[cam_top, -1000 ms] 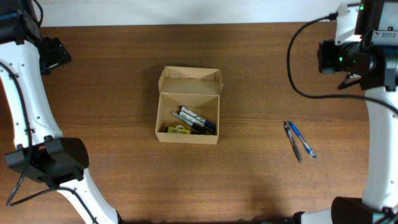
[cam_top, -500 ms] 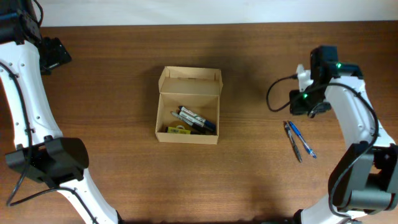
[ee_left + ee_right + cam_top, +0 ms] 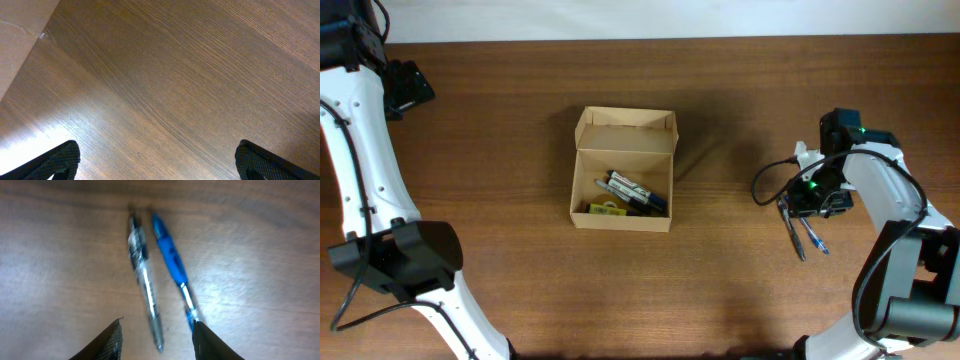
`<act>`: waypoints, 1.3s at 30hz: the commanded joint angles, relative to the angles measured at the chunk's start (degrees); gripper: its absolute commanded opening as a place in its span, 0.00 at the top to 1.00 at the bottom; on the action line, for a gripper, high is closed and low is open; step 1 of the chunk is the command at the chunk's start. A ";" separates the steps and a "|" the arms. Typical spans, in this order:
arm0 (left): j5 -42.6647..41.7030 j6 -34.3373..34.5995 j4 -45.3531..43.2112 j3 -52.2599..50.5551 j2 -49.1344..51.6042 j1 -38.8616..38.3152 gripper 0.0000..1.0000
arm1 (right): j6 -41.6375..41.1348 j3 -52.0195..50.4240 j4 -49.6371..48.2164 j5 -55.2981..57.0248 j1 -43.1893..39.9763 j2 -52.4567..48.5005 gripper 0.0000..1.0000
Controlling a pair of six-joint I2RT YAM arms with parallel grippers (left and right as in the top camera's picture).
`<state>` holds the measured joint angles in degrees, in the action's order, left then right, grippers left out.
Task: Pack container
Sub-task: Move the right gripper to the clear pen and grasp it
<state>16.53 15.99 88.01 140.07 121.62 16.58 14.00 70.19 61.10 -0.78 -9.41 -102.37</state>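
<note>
Right gripper (image 3: 157, 337) has descended over pens (image 3: 143, 275); container (image 3: 625, 139) (tan cardboard) sits open.

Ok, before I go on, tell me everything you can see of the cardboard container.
The container is a small tan cardboard box with plain sides, standing upright on the wooden table, left of centre. Its hinged lid is open, folded back on the far side. Inside lie dark markers with white labels and something yellow in the near left corner. Outside, only the table touches it.
</note>
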 commanded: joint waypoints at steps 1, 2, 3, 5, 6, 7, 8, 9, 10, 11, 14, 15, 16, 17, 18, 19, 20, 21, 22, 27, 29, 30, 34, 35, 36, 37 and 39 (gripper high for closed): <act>0.17 -0.66 0.04 -0.28 0.42 0.09 0.00 | 0.59 -0.52 1.11 -1.60 -0.31 0.94 0.55; 0.17 -0.66 0.04 -0.28 0.42 0.09 0.00 | 0.59 -0.57 1.55 -1.62 -0.31 0.94 0.55; 0.17 -0.66 0.04 -0.28 0.42 0.09 0.00 | 0.57 -0.68 2.05 -1.62 -0.31 0.94 0.55; 0.17 -0.66 0.04 -0.28 0.42 0.09 0.00 | 0.57 -1.09 2.47 -1.66 -0.31 0.94 0.55; 0.17 -0.66 0.04 -0.28 0.42 0.09 0.00 | 0.57 -1.75 2.36 -1.68 -0.31 0.94 0.55; 0.17 -0.66 0.04 -0.28 0.42 0.09 0.00 | 0.57 -2.19 2.29 -1.92 -0.31 0.94 0.55; 0.17 -0.66 0.04 -0.28 0.42 0.09 0.00 | 0.57 -2.73 2.12 -2.29 -0.31 0.94 0.55; 0.17 -0.66 0.04 -0.28 0.42 0.09 0.00 | 0.57 -3.15 1.97 -2.49 -0.28 0.94 0.55; 0.17 -0.66 0.04 -0.28 0.42 0.09 0.00 | 0.59 -3.76 1.36 -2.47 -0.22 0.94 0.55; 0.17 -0.66 0.04 -0.28 0.42 0.09 0.00 | 0.59 -4.09 0.83 -2.45 -0.04 0.94 0.55; 0.17 -0.66 0.04 -0.28 0.42 0.09 0.00 | 0.59 -5.35 -1.64 -1.99 0.61 0.94 0.55; 0.17 -0.66 0.04 -0.28 0.42 0.09 0.00 | 0.59 -6.08 -2.78 -1.99 0.85 0.94 0.55; 0.17 -0.66 0.04 -0.28 0.42 0.09 0.00 | 0.59 -6.71 -3.72 -1.99 1.09 0.94 0.55; 0.17 -0.66 0.04 -0.28 0.42 0.09 0.00 | 0.59 -7.28 -4.48 -1.99 1.25 0.94 0.55; 0.17 -0.66 0.04 -0.28 0.42 0.09 0.00 | 0.59 -7.87 -5.18 -1.97 1.51 0.94 0.55; 0.17 -0.66 0.04 -0.28 0.42 0.09 0.00 | 0.57 -8.44 -5.84 -1.95 1.70 0.87 0.55; 0.17 -0.66 0.04 -0.28 0.42 0.09 0.00 | 0.57 -9.07 -6.56 -1.95 1.97 0.83 0.55; 0.17 -0.66 0.04 -0.28 0.42 0.09 0.00 | 0.57 -9.68 -7.15 -1.92 2.25 0.76 0.55; 0.17 -0.66 0.04 -0.28 0.42 0.09 0.00 | 0.57 -10.34 -7.78 -1.57 2.40 0.72 0.55; 0.17 -0.66 0.04 -0.28 0.42 0.09 0.00 | -0.98 -12.76 -11.13 -0.92 2.64 0.72 0.58; 0.17 -0.66 0.04 -0.28 0.42 0.09 0.00 | -0.98 -13.16 -11.80 -0.94 2.64 0.72 0.67; 0.17 -0.66 0.04 -0.28 0.42 0.09 0.00 | -1.05 -13.31 -12.11 -0.94 2.64 0.72 0.73; 0.17 -0.66 0.04 -0.28 0.42 0.09 0.00 | -2.71 -13.29 -12.55 -0.72 2.64 0.72 0.96; 0.17 -0.66 0.04 -0.28 0.42 0.09 0.00 | -2.99 -13.16 -12.57 -0.79 2.67 0.74 0.96; 0.17 -0.66 0.04 -0.28 0.42 0.09 0.00 | -3.15 -12.76 -12.44 -1.20 2.67 0.74 0.96; 0.17 -0.66 0.04 -0.28 0.42 0.09 0.00 | -3.13 -12.13 -12.07 -2.12 2.71 0.74 0.96; 0.17 -0.66 0.04 -0.28 0.42 0.09 0.00 | -3.13 -9.84 -10.82 -4.24 2.71 0.90 0.96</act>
<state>16.53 15.99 88.01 140.07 121.62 16.58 11.90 57.87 49.32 -1.76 -7.18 -102.19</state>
